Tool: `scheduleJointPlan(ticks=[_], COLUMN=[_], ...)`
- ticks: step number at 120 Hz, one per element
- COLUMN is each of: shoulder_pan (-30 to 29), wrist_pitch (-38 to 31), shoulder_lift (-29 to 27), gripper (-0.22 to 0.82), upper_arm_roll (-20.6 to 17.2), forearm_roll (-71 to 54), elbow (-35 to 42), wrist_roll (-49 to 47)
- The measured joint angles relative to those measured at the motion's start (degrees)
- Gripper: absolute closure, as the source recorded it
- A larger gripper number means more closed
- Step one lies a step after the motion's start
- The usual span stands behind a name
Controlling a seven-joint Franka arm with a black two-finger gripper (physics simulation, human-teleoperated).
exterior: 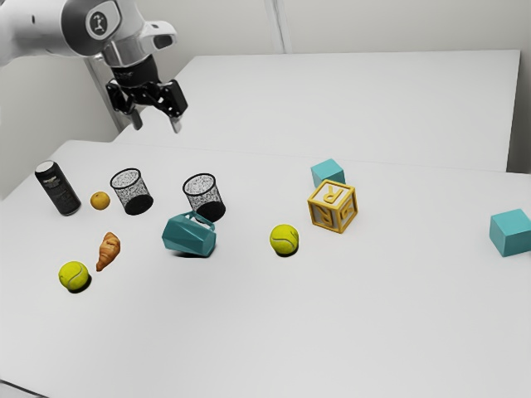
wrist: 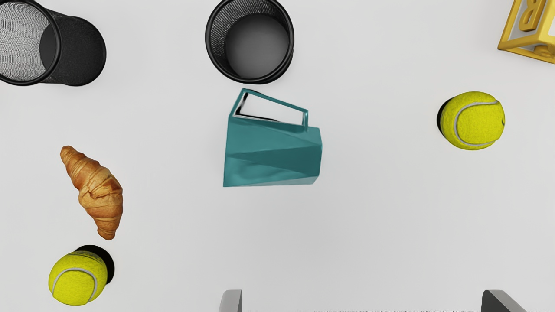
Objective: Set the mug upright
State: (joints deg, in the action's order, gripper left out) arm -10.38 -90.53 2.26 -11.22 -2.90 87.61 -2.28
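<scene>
The gripper point(exterior: 157, 126) hangs high above the table near the exterior view's upper left, its two fingers wide apart. A teal faceted mug point(exterior: 189, 235) lies on its side on the table, well below the hand, with its handle toward a mesh cup. In the wrist view the same mug point(wrist: 273, 156) lies with its handle beside the mesh cup's rim. There the gripper point(wrist: 362, 301) is open, nothing held between its fingertips.
Two black mesh cups point(exterior: 204, 197) point(exterior: 133, 192) stand behind the mug. Around it are a croissant point(exterior: 109, 251), tennis balls point(exterior: 284, 240) point(exterior: 74, 276), an orange point(exterior: 100, 201), a black can point(exterior: 58, 188), a yellow letter block point(exterior: 333, 206) and teal cubes point(exterior: 511, 232) point(exterior: 328, 172).
</scene>
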Motion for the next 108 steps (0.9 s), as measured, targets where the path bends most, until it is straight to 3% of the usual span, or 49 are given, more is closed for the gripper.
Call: scheduleJointPlan(ticks=[43,85,108], shoulder_pan=[1.2,-8.3,-9.4], wrist_pitch=[0.0,-0.3,-0.9], shoulder_lift=[-0.1,2.5,3.7], gripper=[0.00,0.00,0.00], upper_arm_roll=[0.1,0.3,0.3], forearm_roll=[2.1,10.5,13.1], elbow=[2.1,6.2,10.8], wrist_roll=[0.0,1.7,3.3])
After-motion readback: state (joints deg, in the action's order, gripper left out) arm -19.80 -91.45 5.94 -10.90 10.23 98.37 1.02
